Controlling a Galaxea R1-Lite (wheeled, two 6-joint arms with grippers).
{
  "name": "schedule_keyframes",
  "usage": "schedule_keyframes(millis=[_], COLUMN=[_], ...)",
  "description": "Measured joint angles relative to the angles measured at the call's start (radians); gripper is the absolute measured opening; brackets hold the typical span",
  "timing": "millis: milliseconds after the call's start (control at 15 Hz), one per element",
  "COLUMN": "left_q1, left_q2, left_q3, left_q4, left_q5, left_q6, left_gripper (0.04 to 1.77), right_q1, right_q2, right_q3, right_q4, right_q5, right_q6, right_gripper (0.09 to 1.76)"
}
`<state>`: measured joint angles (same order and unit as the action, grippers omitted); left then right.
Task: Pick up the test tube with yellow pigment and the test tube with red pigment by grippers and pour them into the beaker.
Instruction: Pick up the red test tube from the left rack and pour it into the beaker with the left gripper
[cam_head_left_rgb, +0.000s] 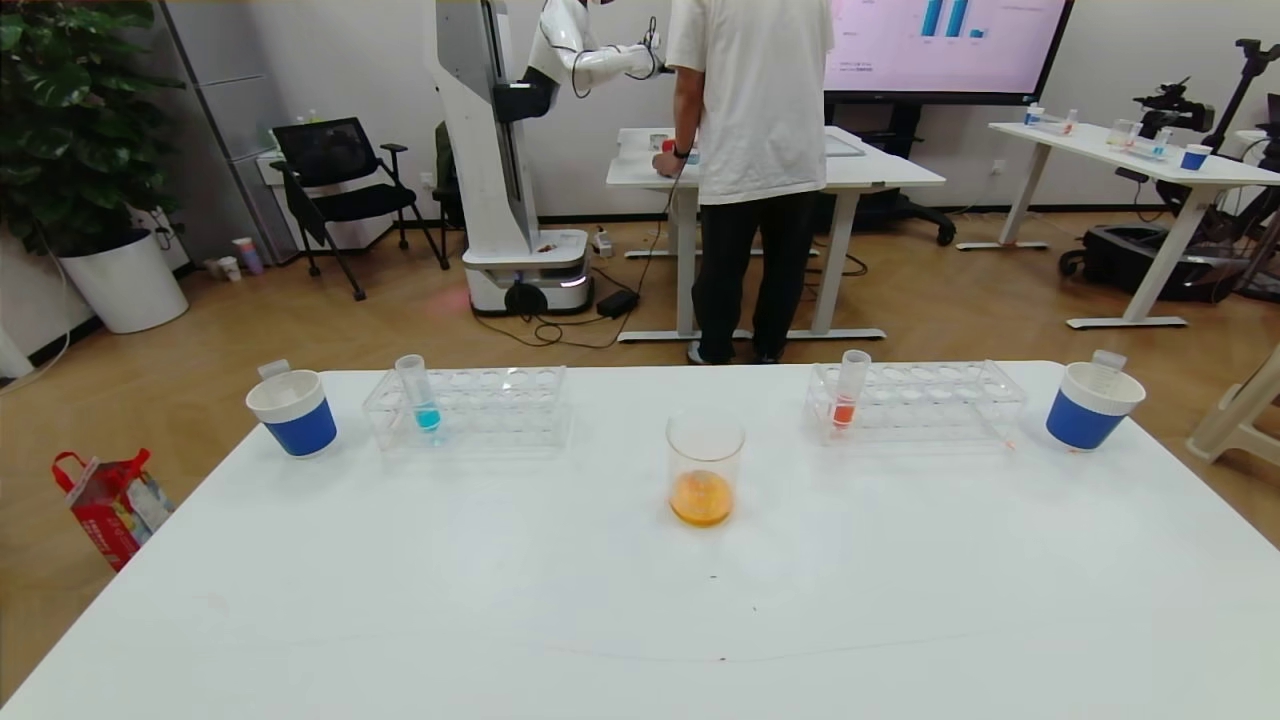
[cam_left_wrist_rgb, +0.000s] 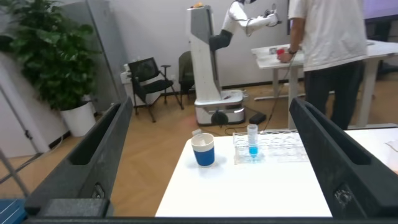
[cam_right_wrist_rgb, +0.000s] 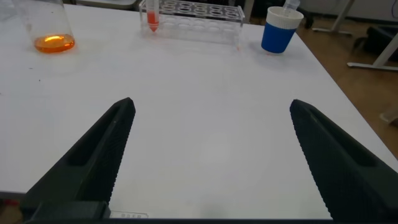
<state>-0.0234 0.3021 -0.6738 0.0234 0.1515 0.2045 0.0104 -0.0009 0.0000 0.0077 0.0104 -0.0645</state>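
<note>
Both end effectors are sitting at the near edge of the worktop (cam_head_left_rgb: 640, 620), the right one low and the left one high, out of the head view. The right end effector (cam_right_wrist_rgb: 208, 155) is showing its 2 fingers spread wide with nothing between them; the left end effector (cam_left_wrist_rgb: 208, 155) is likewise standing spread and empty, hanging off the worktop's left side.

Ahead of the right end effector and well apart from it, the test tube with red pigment (cam_right_wrist_rgb: 151, 17) is standing upright in the end slot of a clear rack (cam_right_wrist_rgb: 196, 14), on the side nearer the beaker. A blue-and-white paper cup (cam_right_wrist_rgb: 280, 30) is sitting just beyond the rack's other end.

The beaker (cam_head_left_rgb: 704, 470) is standing between the 2 racks, nearer the robot than either, and is already holding orange liquid at its bottom.

Ahead of the left end effector, a second rack (cam_left_wrist_rgb: 270, 146) is holding 1 tube with blue liquid (cam_left_wrist_rgb: 252, 142), beside another paper cup (cam_left_wrist_rgb: 203, 150). No test tube with yellow pigment is showing in any view.

Judgement: the orange contents suggest pouring is largely done, with the red tube back in its rack still holding some liquid. If a pour remains, the right end effector would need to advance to the rack, close on the red tube's upper part, lift it straight out, then tip it over the beaker.
</note>
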Motion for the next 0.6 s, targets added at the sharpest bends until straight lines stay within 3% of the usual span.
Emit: schedule_keyframes(millis=[267, 600], left_q1=[0.013, 0.018], left_q2=[-0.206, -0.295], left_q3=[0.177, 0.556], left_q4=[-0.024, -0.148], left_q5=[-0.151, -0.174], left_q6=[-0.077, -0.104], left_gripper=[1.75, 1.75], right_q1=[0.0, 0.0], right_q2=[0.0, 0.0], right_q3=[0.0, 0.0], right_q4=[0.0, 0.0], right_q5=[0.0, 0.0], right_q6=[0.0, 0.0], right_gripper=[1.74, 1.74])
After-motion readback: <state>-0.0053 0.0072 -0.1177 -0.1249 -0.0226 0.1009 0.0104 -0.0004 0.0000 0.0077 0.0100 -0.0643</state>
